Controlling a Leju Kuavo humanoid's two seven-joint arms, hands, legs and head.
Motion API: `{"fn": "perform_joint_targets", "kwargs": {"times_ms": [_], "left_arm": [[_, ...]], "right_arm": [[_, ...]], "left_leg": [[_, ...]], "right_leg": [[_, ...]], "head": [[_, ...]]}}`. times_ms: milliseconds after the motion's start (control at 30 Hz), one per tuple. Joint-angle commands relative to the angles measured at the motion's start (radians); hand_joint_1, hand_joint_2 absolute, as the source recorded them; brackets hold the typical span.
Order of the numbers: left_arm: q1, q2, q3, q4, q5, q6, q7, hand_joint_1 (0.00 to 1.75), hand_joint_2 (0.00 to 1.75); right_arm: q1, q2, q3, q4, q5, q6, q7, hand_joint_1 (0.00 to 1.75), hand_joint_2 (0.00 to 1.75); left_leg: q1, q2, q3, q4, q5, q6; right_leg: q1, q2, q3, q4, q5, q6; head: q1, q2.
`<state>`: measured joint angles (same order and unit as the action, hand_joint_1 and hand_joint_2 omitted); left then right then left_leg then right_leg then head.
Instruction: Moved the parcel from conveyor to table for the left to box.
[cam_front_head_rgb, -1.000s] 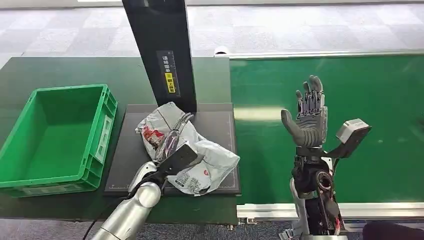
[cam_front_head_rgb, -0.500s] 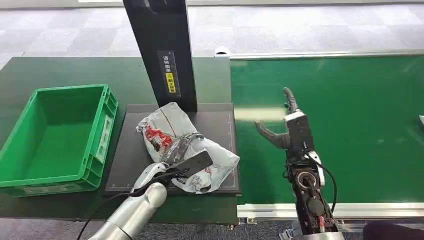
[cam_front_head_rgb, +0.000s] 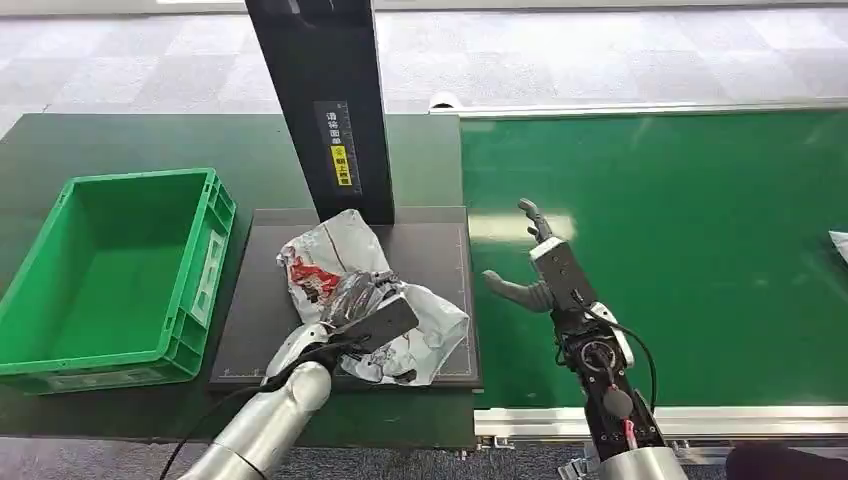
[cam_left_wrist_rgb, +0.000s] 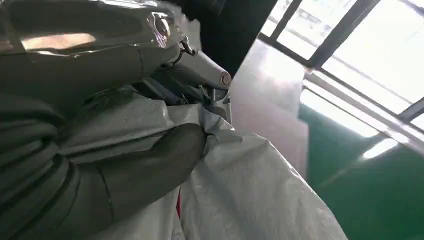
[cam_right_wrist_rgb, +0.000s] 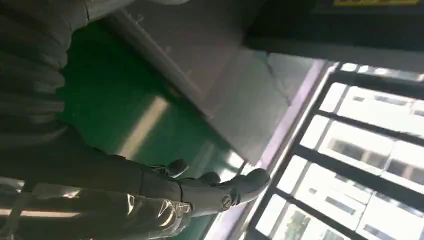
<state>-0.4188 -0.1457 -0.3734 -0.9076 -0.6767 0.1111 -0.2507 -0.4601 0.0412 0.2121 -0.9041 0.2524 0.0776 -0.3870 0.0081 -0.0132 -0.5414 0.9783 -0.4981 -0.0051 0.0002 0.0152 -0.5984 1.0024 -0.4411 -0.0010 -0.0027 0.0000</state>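
Lying crumpled on the black mat (cam_front_head_rgb: 260, 330), the grey plastic mailer parcel (cam_front_head_rgb: 375, 290) runs from near the black post (cam_front_head_rgb: 325, 100) toward the mat's front corner. The left hand (cam_front_head_rgb: 360, 295) grips it; the green plastic crate (cam_front_head_rgb: 60, 355) sits leftward. The right hand (cam_front_head_rgb: 535, 270) hovers empty, fingers spread, above the green conveyor belt (cam_front_head_rgb: 720, 220).

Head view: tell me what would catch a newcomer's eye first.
The crumpled grey parcel lies on the dark mat at the foot of the black post, with the left hand gripping it. Left of it stands the green box; over the green conveyor hovers the open right hand.
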Motion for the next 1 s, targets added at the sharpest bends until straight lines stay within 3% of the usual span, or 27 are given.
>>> {"fn": "perform_joint_targets", "kwargs": {"times_ms": [33, 133, 167, 233, 300, 467, 600, 667, 700, 733, 767, 800, 1000], "left_arm": [[0.019, 0.002, 0.05, -0.121, 0.096, 0.068, -0.094, 1.75, 1.75], [0.035, 0.002, 0.059, -0.174, 0.127, 0.151, -0.161, 1.75, 1.75], [0.057, 0.004, 0.061, -0.233, 0.099, 0.283, -0.229, 1.75, 1.75], [0.069, 0.014, 0.049, -0.276, 0.097, 0.296, -0.218, 1.75, 1.75], [0.078, 0.018, 0.049, -0.315, 0.059, 0.422, -0.264, 1.75, 1.75], [0.1, 0.047, 0.065, -0.41, 0.019, 0.547, -0.299, 1.75, 1.75], [0.078, 0.055, 0.203, -0.4, -0.124, 0.58, -0.162, 1.75, 1.75], [0.058, 0.072, 0.248, -0.382, -0.092, 0.572, -0.152, 1.75, 1.75], [0.036, 0.077, 0.299, -0.342, -0.141, 0.565, -0.044, 1.75, 1.75], [0.029, 0.089, 0.31, -0.332, -0.131, 0.552, -0.05, 1.75, 1.75], [0.017, 0.088, 0.331, -0.304, -0.125, 0.543, -0.043, 1.75, 1.75], [-0.003, 0.085, 0.376, -0.25, -0.147, 0.522, 0.046, 1.75, 1.75], [-0.107, 0.143, 0.499, 0.001, -0.174, 0.42, 0.159, 1.75, 1.75]], "right_arm": [[0.012, 0.0, -0.095, -0.057, -0.162, 0.135, -0.075, 0.0, 1.75], [0.017, -0.003, -0.1, -0.062, -0.207, 0.158, -0.067, 0.0, 1.75], [0.018, -0.007, -0.094, -0.065, -0.207, 0.147, -0.068, 0.0, 1.75], [0.019, -0.009, -0.09, -0.066, -0.208, 0.141, -0.068, 0.0, 1.75], [0.019, -0.007, -0.093, -0.063, -0.253, 0.175, -0.059, 0.0, 1.75], [0.02, -0.014, -0.07, -0.07, -0.26, 0.174, -0.063, 0.0, 1.75], [0.037, -0.027, -0.057, -0.093, -0.247, 0.146, -0.057, 0.0, 1.75], [0.046, -0.031, -0.059, -0.104, -0.237, 0.131, -0.054, 0.0, 1.75], [0.057, -0.028, -0.067, -0.113, -0.233, 0.125, -0.053, 0.0, 1.75], [0.061, -0.027, -0.068, -0.116, -0.231, 0.124, -0.052, 0.0, 1.75], [0.066, -0.026, -0.071, -0.122, -0.227, 0.123, -0.051, 0.0, 1.75], [0.071, -0.02, -0.076, -0.125, -0.221, 0.121, -0.049, 0.0, 1.75], [0.07, 0.006, -0.084, -0.133, -0.155, 0.113, -0.03, 0.0, 1.75]], "left_leg": [[0.0, 0.0, 0.0, 0.0, 0.0, 0.0], [0.0, 0.001, 0.0, 0.0, 0.0, 0.0], [0.0, 0.001, 0.0, -0.001, 0.0, 0.0], [0.0, 0.001, 0.0, 0.0, 0.0, 0.0], [0.0, 0.001, 0.0, 0.0, 0.0, 0.0], [0.0, 0.003, 0.001, -0.001, 0.0, 0.0], [0.0, 0.003, 0.001, -0.001, 0.0, 0.0], [0.0, 0.003, 0.001, -0.001, 0.0, 0.0], [0.0, 0.003, 0.002, -0.002, 0.001, -0.001], [0.0, 0.002, 0.001, -0.001, 0.0, -0.001], [0.0, 0.003, 0.001, -0.001, 0.0, -0.001], [0.0, 0.002, 0.001, -0.001, 0.0, -0.001], [0.0, 0.002, 0.002, -0.002, 0.001, -0.001]], "right_leg": [[0.0, -0.001, 0.0, 0.0, 0.0, 0.0], [0.0, -0.001, 0.0, 0.0, 0.0, 0.0], [0.0, -0.001, 0.0, 0.0, 0.0, 0.001], [0.0, 0.0, 0.0, 0.0, 0.0, 0.0], [0.0, 0.0, 0.0, 0.0, 0.0, 0.0], [0.0, 0.001, 0.0, 0.0, 0.0, 0.0], [0.0, 0.001, 0.0, -0.001, 0.001, 0.0], [0.0, 0.001, 0.0, 0.0, 0.001, 0.0], [0.0, 0.0, 0.001, -0.001, 0.001, 0.0], [0.0, 0.0, 0.0, 0.0, 0.0, 0.0], [0.0, 0.001, 0.0, -0.001, 0.001, 0.0], [0.0, 0.0, 0.0, 0.0, 0.0, 0.0], [0.0, 0.001, 0.001, -0.001, 0.001, 0.0]], "head": [[0.0, 0.0], [0.0, 0.0], [0.0, 0.0], [0.0, 0.0], [0.0, 0.0], [0.0, 0.0], [0.0, 0.0], [0.0, 0.0], [0.0, 0.0], [0.0, 0.0], [0.0, 0.0], [0.0, 0.0], [0.0, 0.0]]}}
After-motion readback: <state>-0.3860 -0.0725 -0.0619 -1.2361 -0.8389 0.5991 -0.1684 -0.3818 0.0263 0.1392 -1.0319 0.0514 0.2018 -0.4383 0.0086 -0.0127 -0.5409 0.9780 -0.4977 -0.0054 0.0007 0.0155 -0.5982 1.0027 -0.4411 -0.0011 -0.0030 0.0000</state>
